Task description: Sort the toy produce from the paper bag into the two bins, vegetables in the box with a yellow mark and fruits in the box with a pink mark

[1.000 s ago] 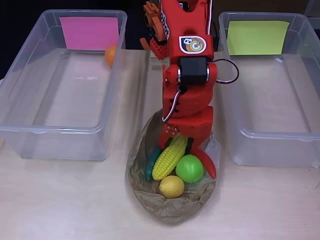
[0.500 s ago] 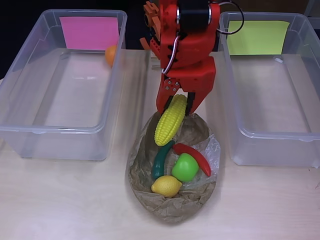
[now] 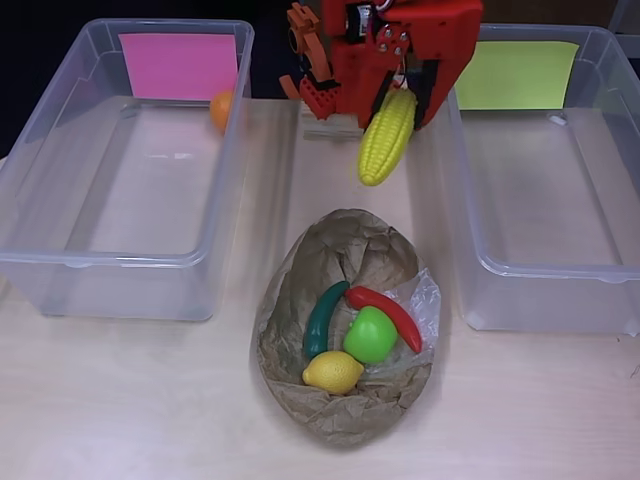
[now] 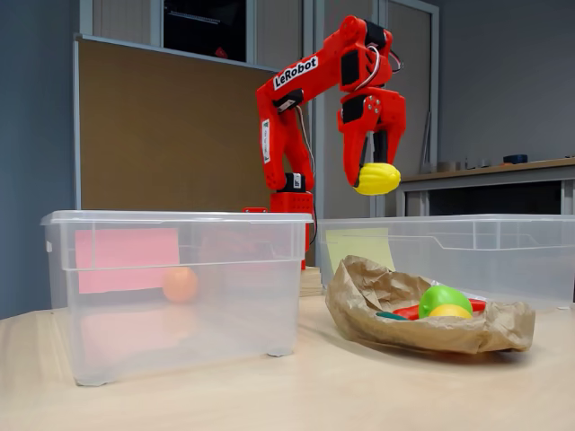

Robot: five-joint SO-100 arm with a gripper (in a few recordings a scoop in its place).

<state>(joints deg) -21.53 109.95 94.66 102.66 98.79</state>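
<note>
pale wooden table (image 3: 120, 400), office backdrop. red gripper (image 3: 405, 75) raised near the table's far edge, fingers clamped on the upper end of a toy corn cob (image 3: 387, 137), which hangs below them, between both bins.

Clear bins: two, one with a pink mark (image 3: 178, 66), one with a yellow mark (image 3: 515, 75).
Paper bag (image 3: 345, 415): one, between the bins.
In the bag: one lemon (image 3: 332, 372), one green apple (image 3: 370, 335), one red chili (image 3: 386, 311), one green chili (image 3: 322, 317).
Above the bag: one corn cob (image 3: 387, 136).
In the pink-marked bin: one orange (image 3: 221, 110).
</note>
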